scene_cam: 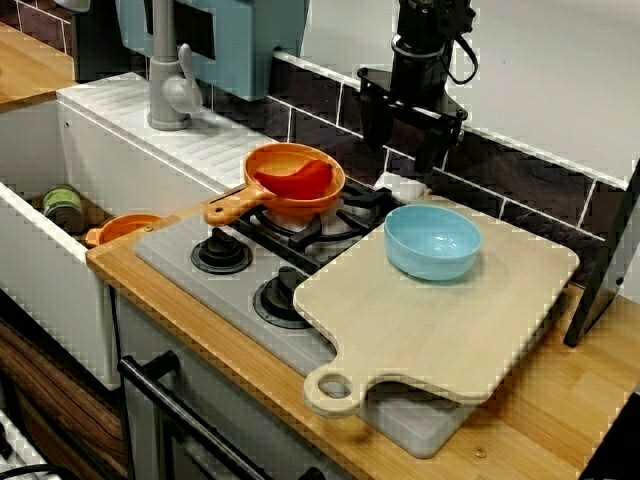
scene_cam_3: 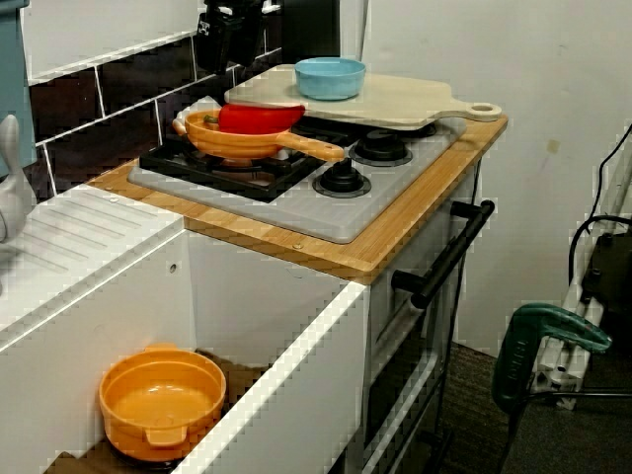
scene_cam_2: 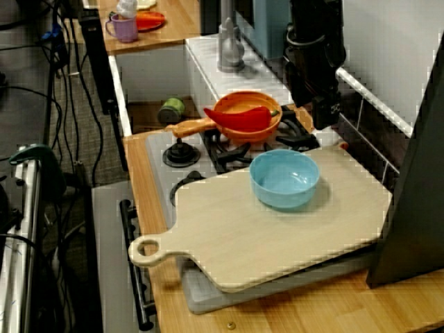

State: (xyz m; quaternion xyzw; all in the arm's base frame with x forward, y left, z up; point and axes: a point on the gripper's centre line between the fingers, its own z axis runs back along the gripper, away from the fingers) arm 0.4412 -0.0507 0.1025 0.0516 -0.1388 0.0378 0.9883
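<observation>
The black robot gripper (scene_cam: 403,152) hangs at the far side of the grey stove top (scene_cam: 170,252), close to the dark tiled wall (scene_cam: 520,175). Its two fingers are spread apart and hold nothing. Just below it sits a small white object (scene_cam: 402,186), too hidden to make out. Near it, a light blue round bowl (scene_cam: 432,240) stands upright on the far part of the pale wooden cutting board (scene_cam: 440,320), which covers the stove's right half. To the left, an orange long-handled pan (scene_cam: 290,153) on a far burner holds a red pepper (scene_cam: 300,181). Further left, a round orange pot (scene_cam_3: 163,400) lies in the white sink (scene_cam_3: 281,370).
</observation>
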